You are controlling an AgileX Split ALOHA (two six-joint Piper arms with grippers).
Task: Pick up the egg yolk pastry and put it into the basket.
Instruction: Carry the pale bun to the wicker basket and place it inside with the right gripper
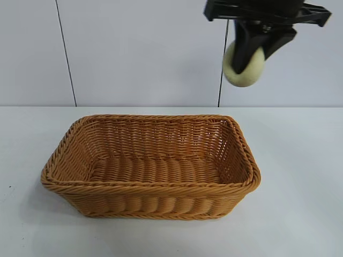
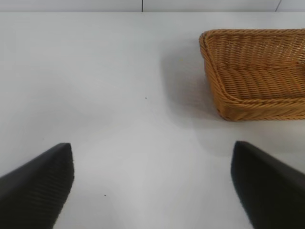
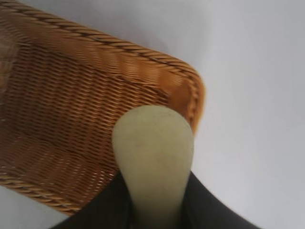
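Note:
The golden-brown wicker basket (image 1: 150, 166) stands on the white table at the middle of the exterior view and is empty. My right gripper (image 1: 252, 51) is shut on the pale yellowish egg yolk pastry (image 1: 247, 70) and holds it high in the air, above the basket's far right corner. In the right wrist view the pastry (image 3: 153, 162) sits edge-on between my black fingers (image 3: 209, 210), over the basket's corner (image 3: 186, 90). My left gripper (image 2: 152, 191) is open and empty above bare table, with the basket (image 2: 257, 71) off to one side.
The white table (image 1: 300, 176) surrounds the basket on all sides. A pale wall with dark vertical seams (image 1: 64, 53) stands behind it. No other objects show.

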